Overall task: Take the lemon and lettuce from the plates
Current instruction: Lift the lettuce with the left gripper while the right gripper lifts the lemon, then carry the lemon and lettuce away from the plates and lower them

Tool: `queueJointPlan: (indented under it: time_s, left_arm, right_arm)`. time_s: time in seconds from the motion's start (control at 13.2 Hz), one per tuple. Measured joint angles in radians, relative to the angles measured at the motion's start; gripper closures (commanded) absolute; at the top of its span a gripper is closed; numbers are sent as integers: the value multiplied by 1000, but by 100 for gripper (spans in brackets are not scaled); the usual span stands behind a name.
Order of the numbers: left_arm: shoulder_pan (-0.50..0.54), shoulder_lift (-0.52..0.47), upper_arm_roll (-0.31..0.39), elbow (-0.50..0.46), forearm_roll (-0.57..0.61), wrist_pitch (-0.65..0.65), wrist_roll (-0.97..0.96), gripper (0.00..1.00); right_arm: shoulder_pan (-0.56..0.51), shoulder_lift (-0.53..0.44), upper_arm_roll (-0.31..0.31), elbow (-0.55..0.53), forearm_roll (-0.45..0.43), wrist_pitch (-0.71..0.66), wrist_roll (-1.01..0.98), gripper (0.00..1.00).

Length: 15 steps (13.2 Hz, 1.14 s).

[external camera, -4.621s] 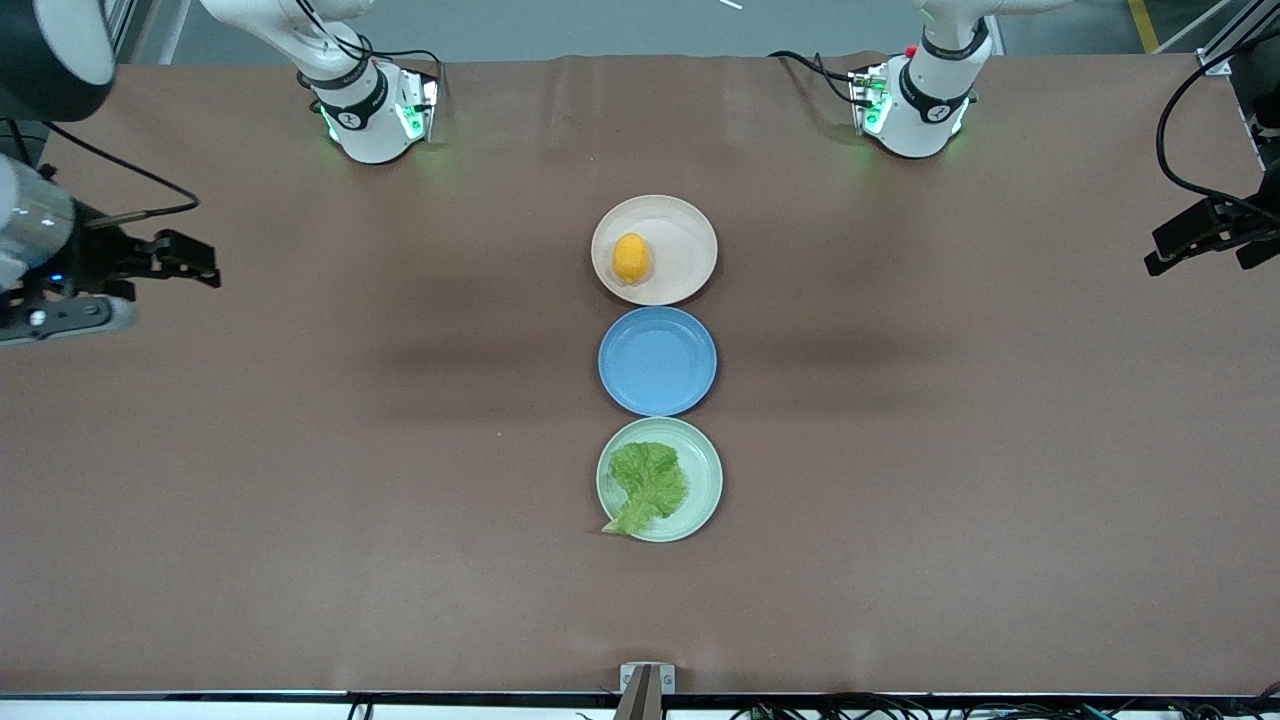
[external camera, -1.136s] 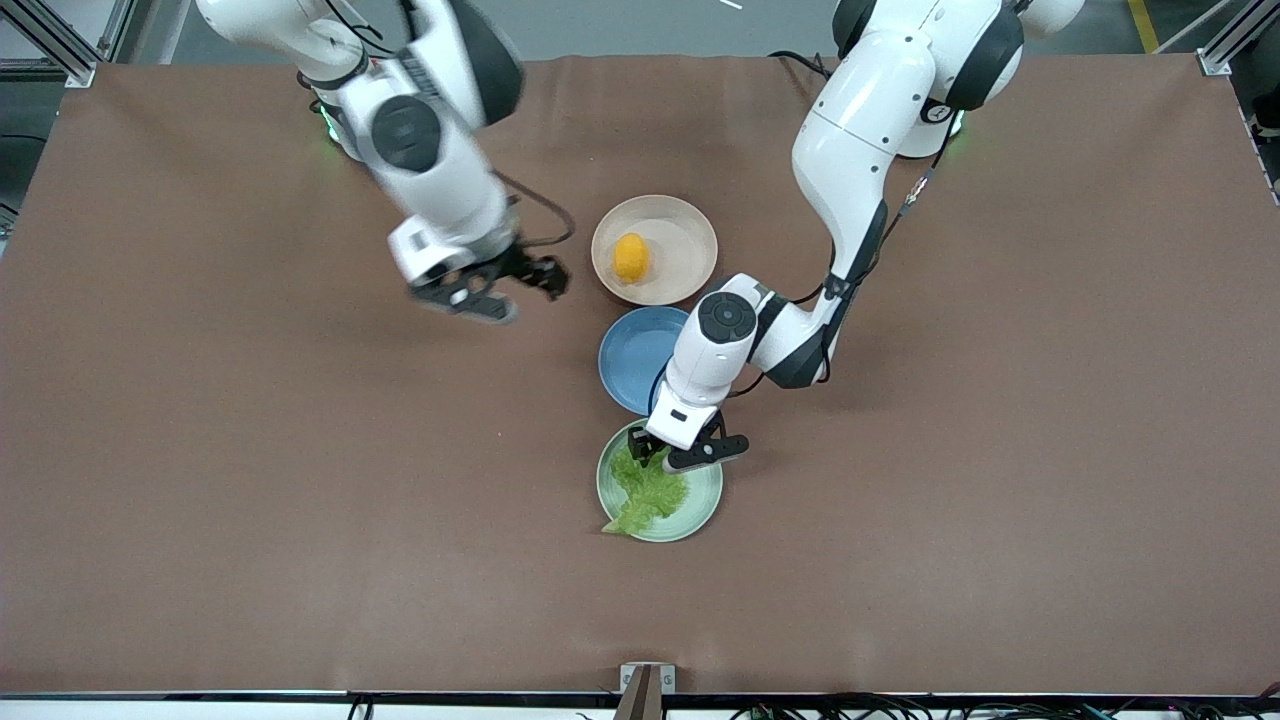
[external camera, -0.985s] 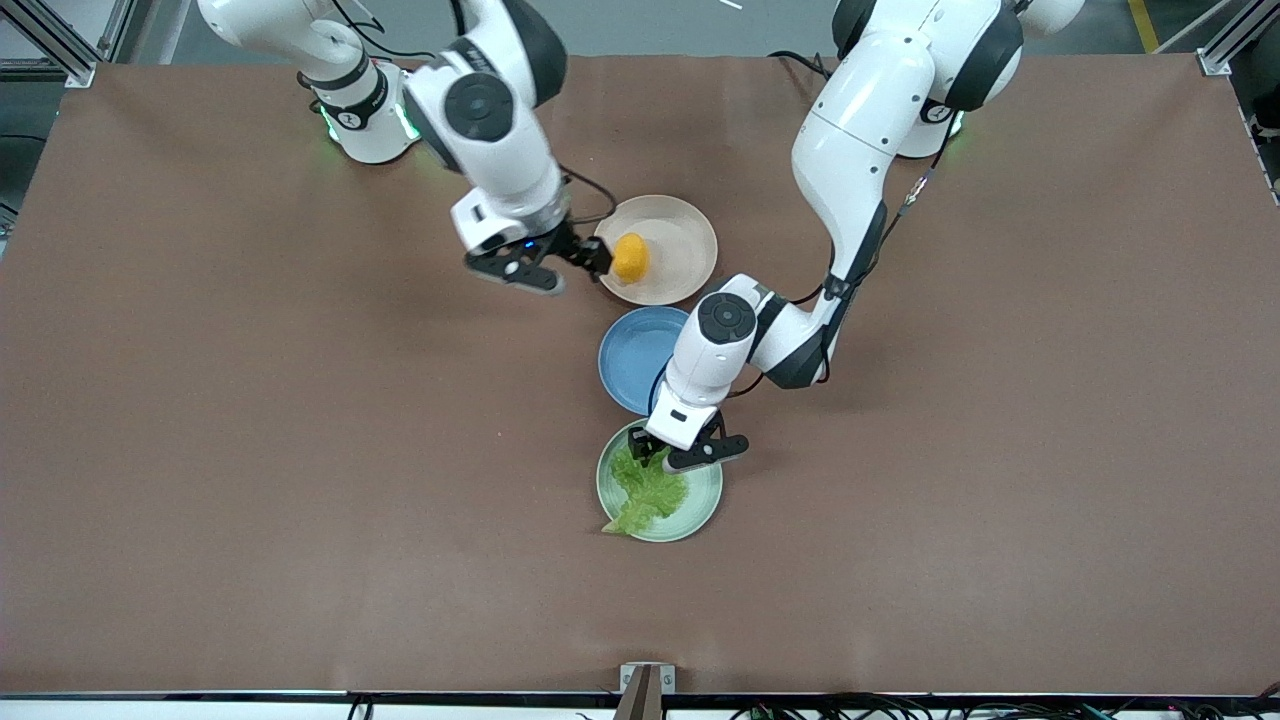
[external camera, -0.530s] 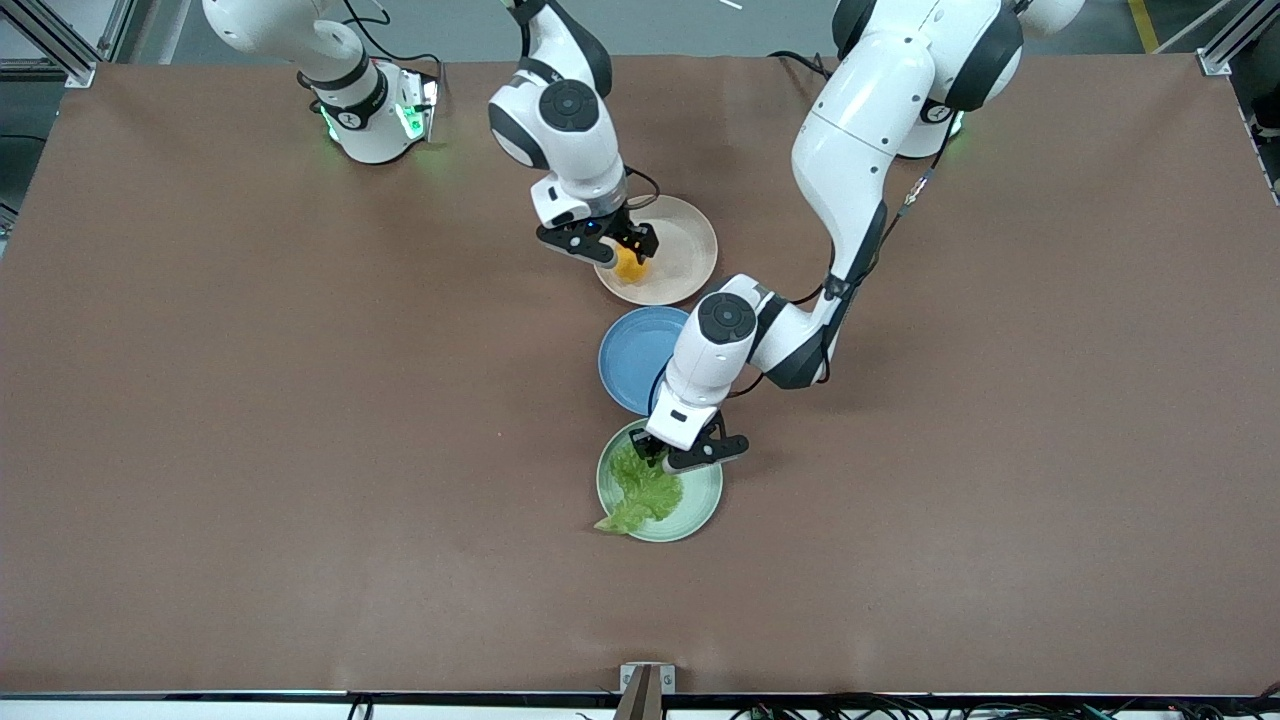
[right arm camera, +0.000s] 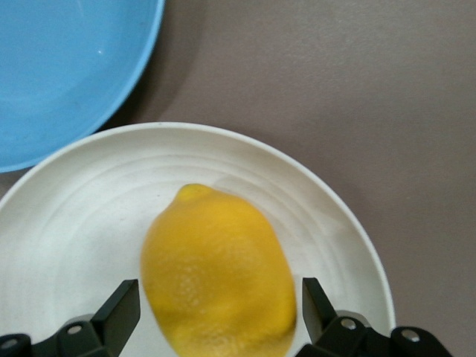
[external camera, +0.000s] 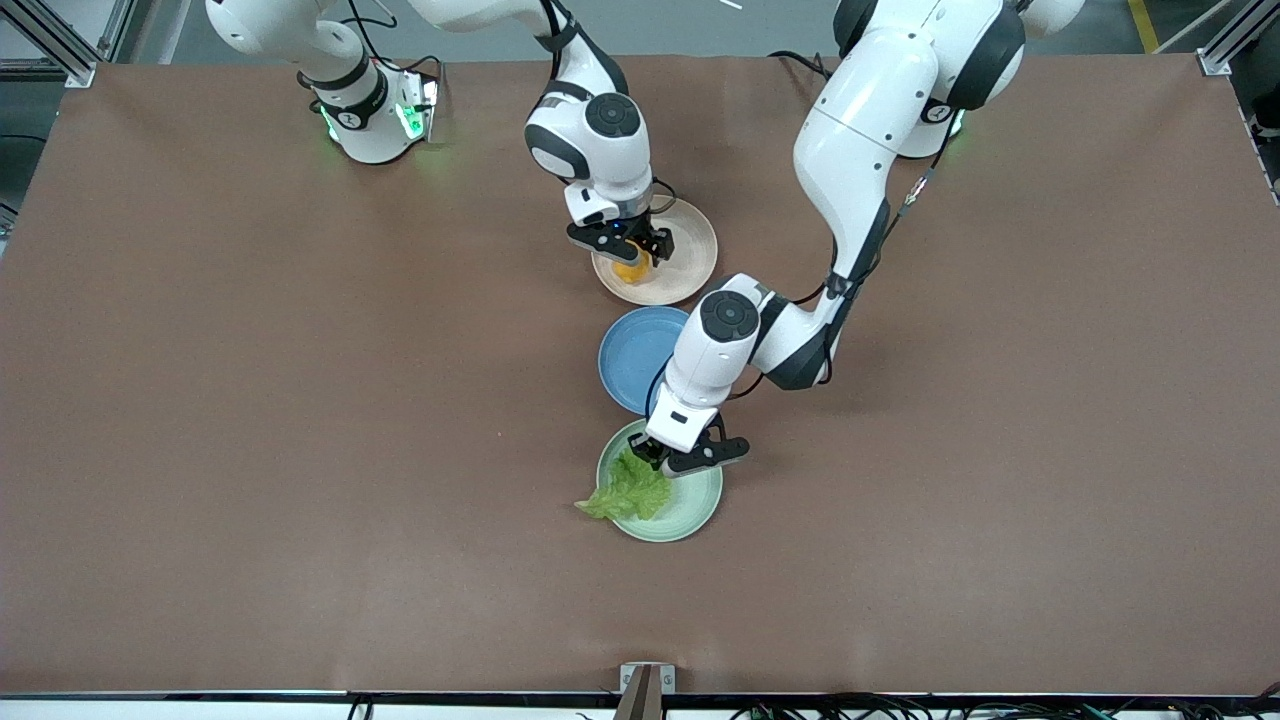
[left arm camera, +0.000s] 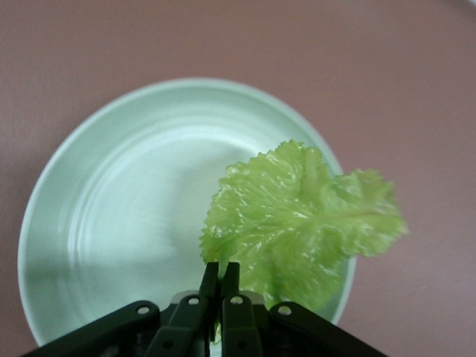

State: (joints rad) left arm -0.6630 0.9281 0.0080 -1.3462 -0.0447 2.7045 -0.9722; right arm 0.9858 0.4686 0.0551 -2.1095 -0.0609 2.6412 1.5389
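Desk point(external camera: 250, 400): brown surface carrying three plates in a row down its middle; the blue plate serves as landmark.
Blue plate point(external camera: 632, 355): middle of the row, partly covered by the left arm's wrist; nothing visible on its bare part.
Beige plate point(external camera: 690, 262): just beside the blue plate, farther from the front camera; it holds the lemon.
Mint plate point(external camera: 690, 510): just beside the blue plate, nearer to the front camera.
Lettuce point(external camera: 625, 494): on the mint plate, toward the right arm's end; its stem end hangs out past the rim over the desk.
Left gripper point(external camera: 664, 458): over the mint plate's edge closest to the blue plate; fingers point(left arm camera: 210, 284) pinched together on the edge of the lettuce.
Right gripper point(external camera: 634, 255): low over the beige plate; fingers point(right arm camera: 119, 306) apart, one on each side of the lemon.
Lemon point(right arm camera: 219, 271): lying on the beige plate, between the right gripper's fingers, toward the right arm's end of that plate.
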Motion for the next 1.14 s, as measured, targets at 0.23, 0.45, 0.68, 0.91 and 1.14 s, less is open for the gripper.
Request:
queueJointPlan:
  time_s: [0.23, 0.45, 0.68, 0.91, 1.14]
  left_arm:
    - [48, -89, 0, -1, -5, -75, -7, 96]
    - [112, -259, -1, -85, -5, -240, 7, 97]
    - [184, -480, 1, -320, -5, -318, 140, 97]
    - [284, -653, 1, -592, -5, -321, 334, 97]
    - [396, -740, 2, -789, -5, -315, 547, 96]
  right_arm:
    - [0, 3, -9, 16, -54, -5, 0, 97]
    - [-4, 3, -20, 24, -66, -10, -13, 100]
    - [-70, -41, -25, 58, -66, -114, -110, 100]
    - [-189, -152, -25, 68, -60, -258, -292, 100]
    - [-367, -231, -30, 34, -50, -345, -602, 100]
